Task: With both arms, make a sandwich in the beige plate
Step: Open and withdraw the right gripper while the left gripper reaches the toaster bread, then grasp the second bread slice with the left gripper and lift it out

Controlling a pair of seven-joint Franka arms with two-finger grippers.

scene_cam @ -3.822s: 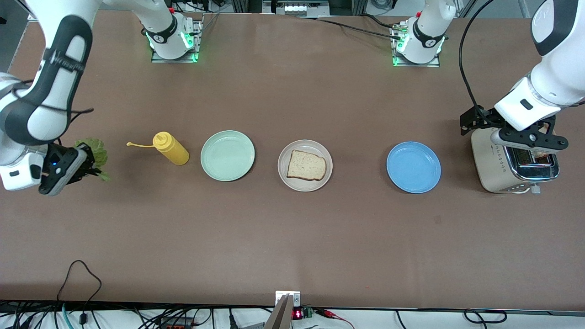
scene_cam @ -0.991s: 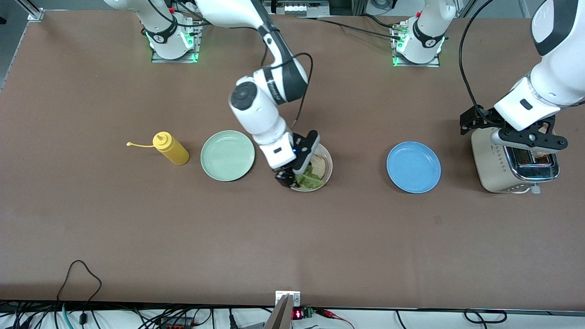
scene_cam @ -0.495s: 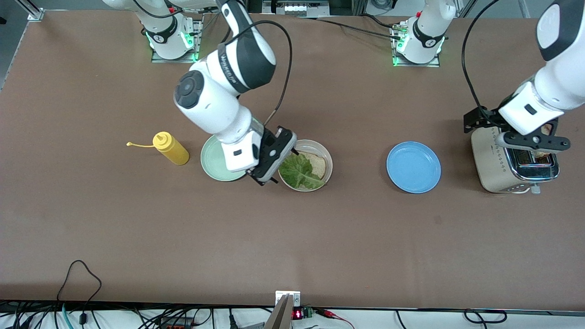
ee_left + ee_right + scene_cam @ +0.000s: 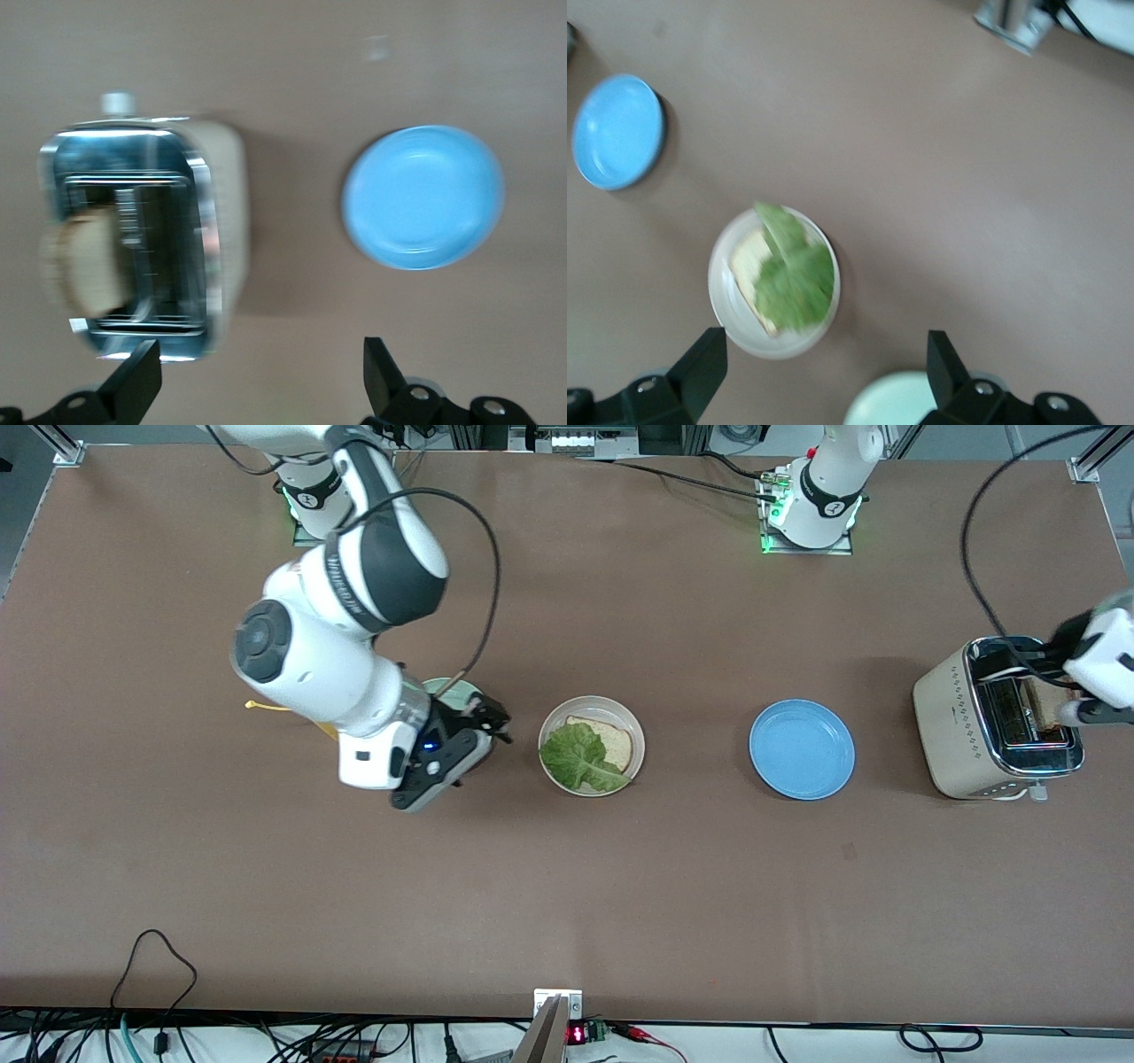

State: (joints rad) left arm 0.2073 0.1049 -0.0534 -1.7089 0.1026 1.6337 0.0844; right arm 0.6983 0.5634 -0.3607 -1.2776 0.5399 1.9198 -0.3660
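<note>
Green lettuce point(image 4: 580, 756) lies on the bread point(image 4: 611, 746) in the beige plate point(image 4: 551, 731) beside the empty, spread right gripper point(image 4: 478, 731), while the left gripper point(image 4: 257, 376), spread above the toaster point(image 4: 952, 722), must first shift sideways toward the upright slice point(image 4: 1050, 710).

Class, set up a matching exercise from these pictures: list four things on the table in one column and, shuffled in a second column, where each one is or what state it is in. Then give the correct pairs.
Column one:
1. lettuce leaf
2. blue plate
3. toaster
4. right gripper

Column two:
A. holds nothing, between the beige plate and the toaster
B. open, over the mint-green plate
C. lies on a bread slice in the beige plate
D. stands at the left arm's end of the table, a bread slice in its slot

Pairs: 1-C, 2-A, 3-D, 4-B
</note>
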